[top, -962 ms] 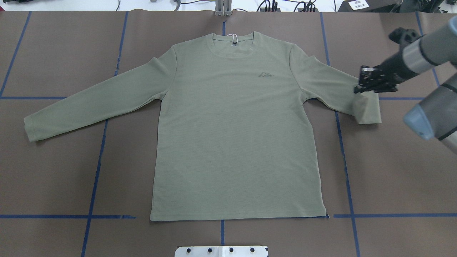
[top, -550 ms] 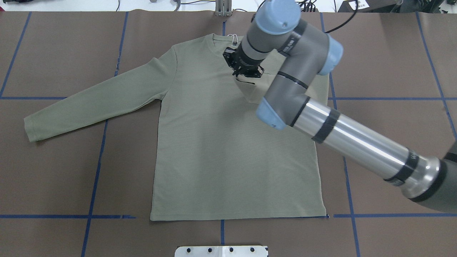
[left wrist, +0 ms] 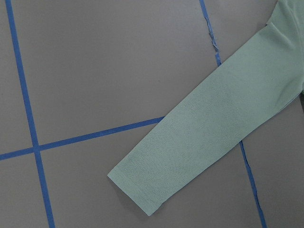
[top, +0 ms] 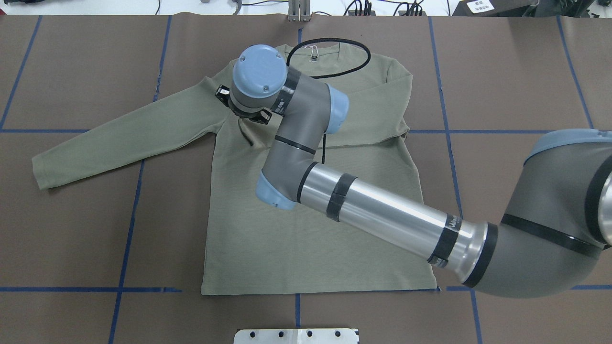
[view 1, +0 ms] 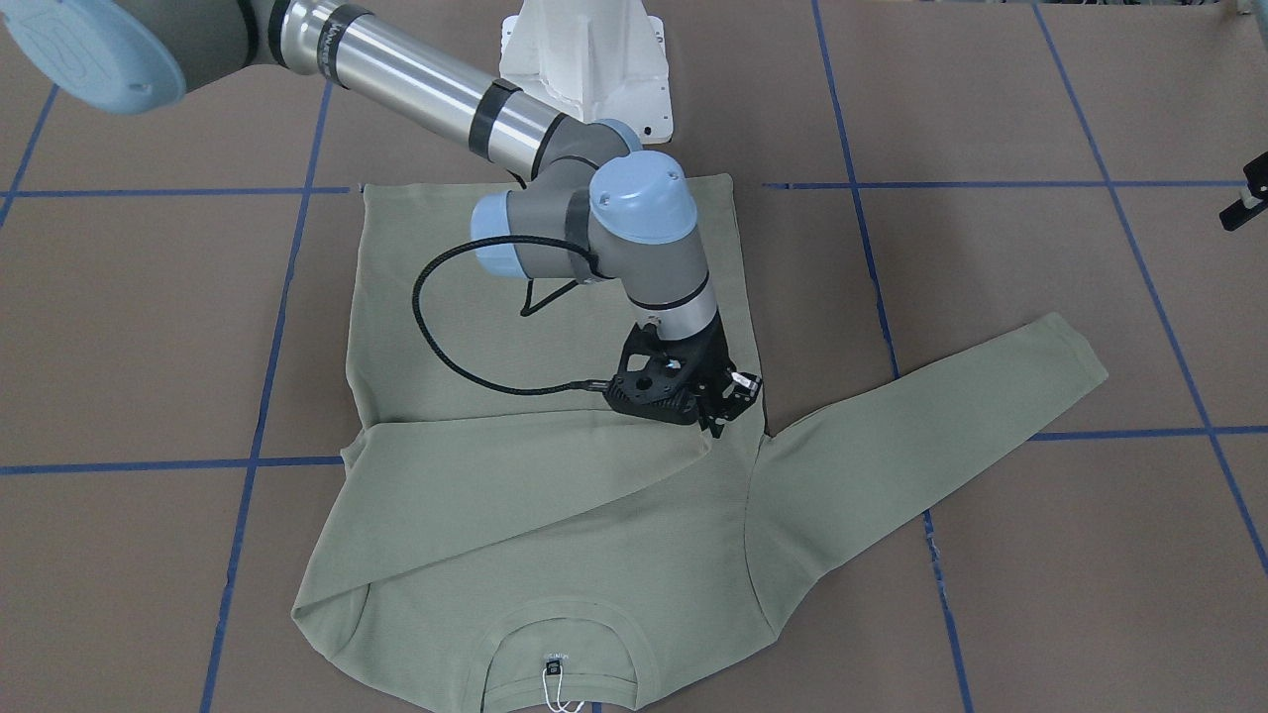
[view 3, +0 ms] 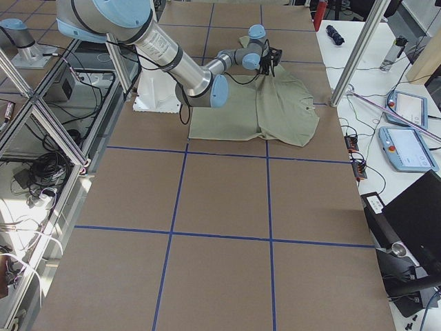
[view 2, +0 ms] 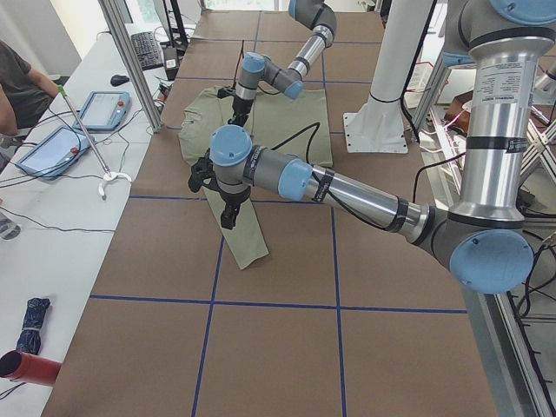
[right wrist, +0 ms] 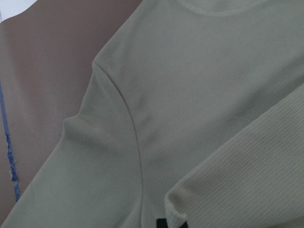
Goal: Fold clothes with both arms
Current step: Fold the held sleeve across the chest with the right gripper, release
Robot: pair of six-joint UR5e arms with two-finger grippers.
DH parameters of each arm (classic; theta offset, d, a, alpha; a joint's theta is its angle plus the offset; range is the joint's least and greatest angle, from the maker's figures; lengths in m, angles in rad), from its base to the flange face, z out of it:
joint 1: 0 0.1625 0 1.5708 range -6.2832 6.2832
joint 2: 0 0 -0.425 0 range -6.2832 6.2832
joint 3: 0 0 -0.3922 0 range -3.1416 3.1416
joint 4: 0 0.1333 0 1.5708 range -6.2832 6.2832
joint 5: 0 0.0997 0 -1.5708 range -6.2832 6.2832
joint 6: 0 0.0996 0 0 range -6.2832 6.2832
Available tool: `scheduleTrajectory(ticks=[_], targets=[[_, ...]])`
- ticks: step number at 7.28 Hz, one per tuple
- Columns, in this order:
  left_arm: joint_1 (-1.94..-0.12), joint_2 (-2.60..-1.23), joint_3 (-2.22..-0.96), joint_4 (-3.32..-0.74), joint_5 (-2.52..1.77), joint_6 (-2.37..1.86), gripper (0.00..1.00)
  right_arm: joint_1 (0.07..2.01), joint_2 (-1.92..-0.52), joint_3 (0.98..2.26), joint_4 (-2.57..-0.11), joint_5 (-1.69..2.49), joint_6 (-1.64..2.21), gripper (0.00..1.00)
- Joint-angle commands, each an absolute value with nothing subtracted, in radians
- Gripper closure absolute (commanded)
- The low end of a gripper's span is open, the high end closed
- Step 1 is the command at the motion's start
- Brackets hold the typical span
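1. Overhead exterior hides the fingers; front-facing shows the right black two-finger gripper [view 1: 721, 414] clenched on the right sleeve [view 1: 515, 495] cuff.
2. Sleeve was out at 3 o'clock a second ago, now crosses the chest to 10 o'clock of the sage-green long-sleeved knit shirt [top: 306, 224], which lies flat on the brown paper-covered table [top: 526, 71].
3. First sleeve fold looks nearly done; release likely next.
4. Left sleeve [top: 119, 138] is unfolded at 9 o'clock; left gripper [view 2: 228, 215] state: cannot tell.

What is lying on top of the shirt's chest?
Its own sleeve, folded across, with the right gripper pinching the cuff. Whatever the sleeve covers cannot be seen.
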State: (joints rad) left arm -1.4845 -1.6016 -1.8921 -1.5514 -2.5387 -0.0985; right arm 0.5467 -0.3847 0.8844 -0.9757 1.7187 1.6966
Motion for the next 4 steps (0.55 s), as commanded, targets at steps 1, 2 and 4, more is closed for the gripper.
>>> scheduleTrajectory(ticks=[1,2,4], targets=[[-1.435,-1.603,-1.885,-1.581,-2.531,-0.182,0.0,0.523,-0.325,0.819,-0.93,1.672,1.698,0.0],[-1.401,-1.6,-1.85,-1.624,-2.527,-0.186,0.0,0.531,-0.302,0.837,-0.931,1.672,1.704,0.0],[-1.381,-1.606,-1.678,-1.759,-2.522,-0.187,0.0,0.607,-0.409,1.086,-1.085,1.801,1.713,0.0]])
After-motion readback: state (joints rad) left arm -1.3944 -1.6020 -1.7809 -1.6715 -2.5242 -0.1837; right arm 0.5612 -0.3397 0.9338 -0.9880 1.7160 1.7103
